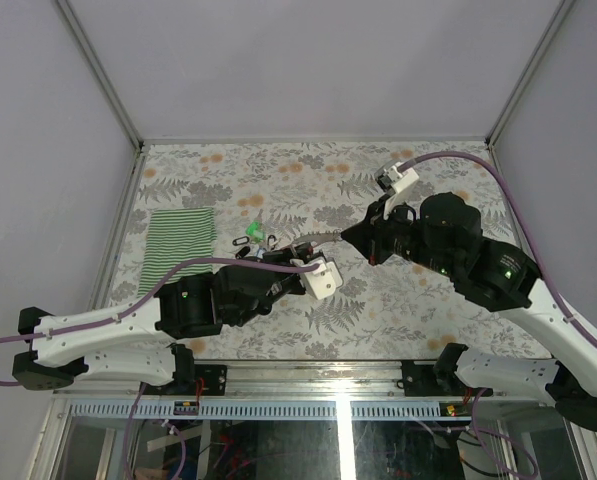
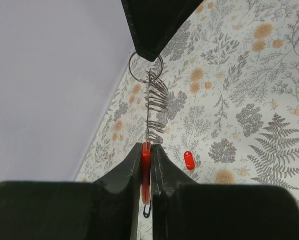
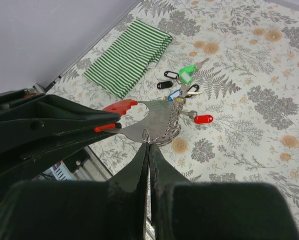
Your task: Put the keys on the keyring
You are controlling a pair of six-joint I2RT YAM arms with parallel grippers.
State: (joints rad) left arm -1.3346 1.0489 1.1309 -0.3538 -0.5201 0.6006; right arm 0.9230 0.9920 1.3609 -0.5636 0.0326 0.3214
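**Right wrist view: both end effectors clamped on the ring assembly, tagged keys loose on the bench**

The right end effector (image 3: 148,150) is pinched narrow, fingers nearly together on the edge of the silvery metal at the thin round wire keyring (image 2: 131,70). The left end effector (image 2: 146,152) is also pinched tight, holding a flat red-handled metal piece (image 2: 146,165) that runs up to the ring. The assembly hangs between the two arms, above the floral-patterned bench (image 3: 249,125). I can't tell what the coiled silvery bit under the ring is.

The small silvery keys with plastic tags lie in a loose cluster on the bench below and beyond the ring: green tag (image 3: 187,75), black tag (image 3: 165,85), blue tag (image 3: 175,95) and red tag (image 3: 203,119). The blue one looks just beside the ring assembly, but contact is unclear. None is clearly threaded on. A folded green-and-white striped cloth (image 3: 129,57) sits apart, toward the wall.

My read is that this is the ring-holding and opening step, early in the task. To do it well:
- Keep the ring steady in the right fingers, gripping away from the split so the coil can spread.
- Keep the red-handled piece in line with the ring, with no twist.
- With both arms busy, one grip must be freed to fetch a key, so set the ring down where it stays reachable.
- Take a key by its tag, not the tiny blade, and present its hole square to the ring end.
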